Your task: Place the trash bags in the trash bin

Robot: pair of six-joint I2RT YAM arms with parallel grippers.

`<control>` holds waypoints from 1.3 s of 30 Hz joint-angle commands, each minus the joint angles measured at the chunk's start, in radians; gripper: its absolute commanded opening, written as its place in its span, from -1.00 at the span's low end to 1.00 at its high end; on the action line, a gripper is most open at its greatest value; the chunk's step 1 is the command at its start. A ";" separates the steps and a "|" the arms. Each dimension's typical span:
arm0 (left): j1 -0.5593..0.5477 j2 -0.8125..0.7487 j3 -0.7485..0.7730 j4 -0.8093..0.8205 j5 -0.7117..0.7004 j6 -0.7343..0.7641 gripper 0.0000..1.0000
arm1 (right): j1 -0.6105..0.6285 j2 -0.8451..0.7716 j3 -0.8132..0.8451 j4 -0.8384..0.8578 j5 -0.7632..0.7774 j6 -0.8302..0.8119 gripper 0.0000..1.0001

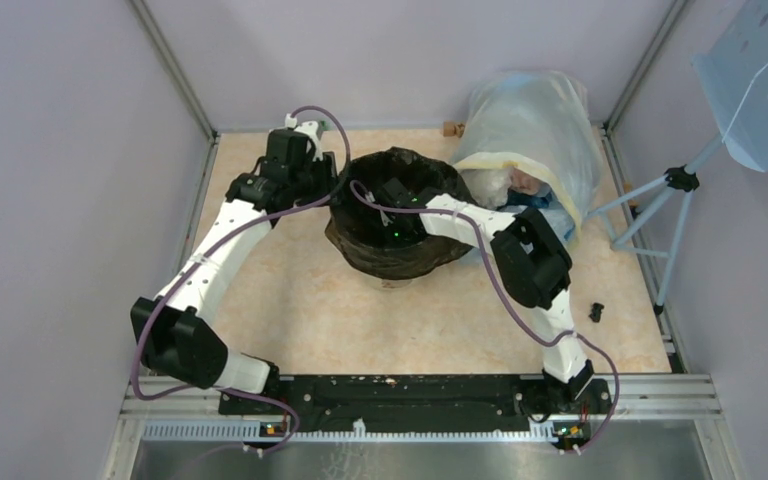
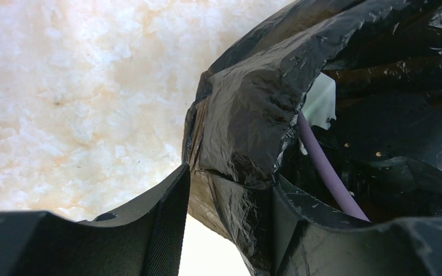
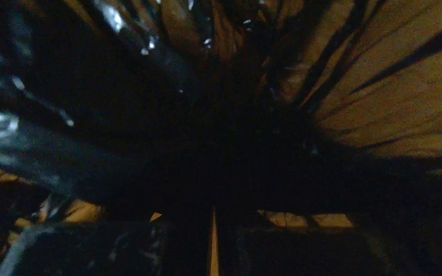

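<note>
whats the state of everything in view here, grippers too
trash bag: mouth open, draped over the trash bin
trash bin: upright, almost all hidden under the bag
left gripper: jaws either side of the bag's rim, grip unclear
right gripper: shut, down inside the bag
translucent sack: lying on its side, stuffed

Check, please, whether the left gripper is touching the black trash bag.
Touching: left wrist view shows the black trash bag lying against the left gripper fingers.

Open black trash bag [image 1: 365, 245], left arm [image 1: 222, 250] at its rim, right arm [image 1: 465, 222] reaching inside
</note>
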 commanded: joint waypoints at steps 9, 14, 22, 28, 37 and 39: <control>-0.007 0.034 0.069 0.024 0.059 0.004 0.17 | 0.001 0.002 0.032 -0.026 -0.015 0.006 -1.00; -0.007 0.035 0.092 0.020 0.031 0.023 0.20 | 0.003 -0.109 0.010 -0.017 -0.020 0.006 -1.00; -0.004 0.039 0.119 0.022 0.032 0.037 0.23 | 0.013 -0.247 -0.003 -0.018 -0.026 0.002 -1.00; -0.003 0.074 0.136 0.018 0.029 0.062 0.16 | 0.023 -0.338 0.028 -0.013 -0.029 -0.015 -0.99; -0.005 0.124 0.174 0.000 -0.017 0.128 -0.28 | 0.023 -0.470 0.068 -0.002 0.011 -0.048 -0.53; -0.005 0.132 0.195 -0.022 -0.050 0.150 -0.61 | 0.022 -0.504 0.072 0.004 0.029 -0.052 -0.49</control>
